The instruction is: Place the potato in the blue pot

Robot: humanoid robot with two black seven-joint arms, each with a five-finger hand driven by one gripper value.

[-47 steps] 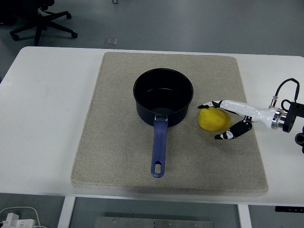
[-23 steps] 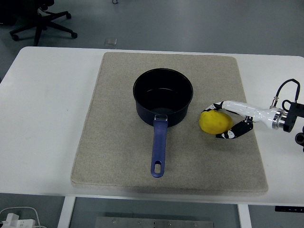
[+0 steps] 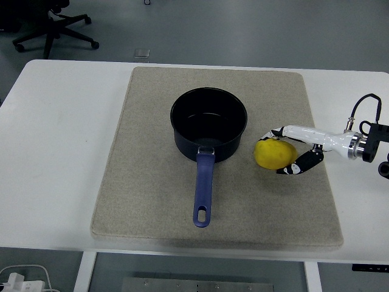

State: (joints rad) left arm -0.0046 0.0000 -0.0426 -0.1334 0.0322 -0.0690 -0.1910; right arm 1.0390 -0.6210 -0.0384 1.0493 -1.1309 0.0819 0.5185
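A yellow potato (image 3: 275, 154) lies on the beige mat (image 3: 146, 201), just right of the blue pot (image 3: 208, 123). The pot is empty and stands at the mat's middle, its blue handle (image 3: 203, 193) pointing toward me. My right hand (image 3: 290, 152) reaches in from the right edge. Its white and black fingers (image 3: 281, 131) are curled around the potato's right side and touch it. The left arm is out of view.
The mat lies on a white table (image 3: 55, 134). A black office chair (image 3: 51, 27) stands on the floor beyond the table's far left. A white power adapter (image 3: 15, 282) lies on the floor at the bottom left.
My right fingers have closed in around the potato. The potato has hardly moved and still rests on the mat. The wrist has shifted slightly.
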